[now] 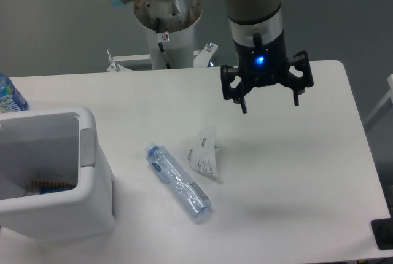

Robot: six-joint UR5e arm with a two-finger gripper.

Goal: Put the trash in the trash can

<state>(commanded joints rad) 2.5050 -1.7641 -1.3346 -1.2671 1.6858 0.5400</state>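
Two bottles (178, 183), one wrapper (204, 157), one bin (92, 172).

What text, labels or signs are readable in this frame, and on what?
Nothing can be quoted.
White wrapper: fine print, too small to read.
Clear bottle: no legible marking.
Labelled bottle at the left edge: blue-and-white label, blurred.
Robot base: small red-and-white sticker, unreadable.
Gripper: blue light only, no text; jaws spread.
Trash can: no marking visible.
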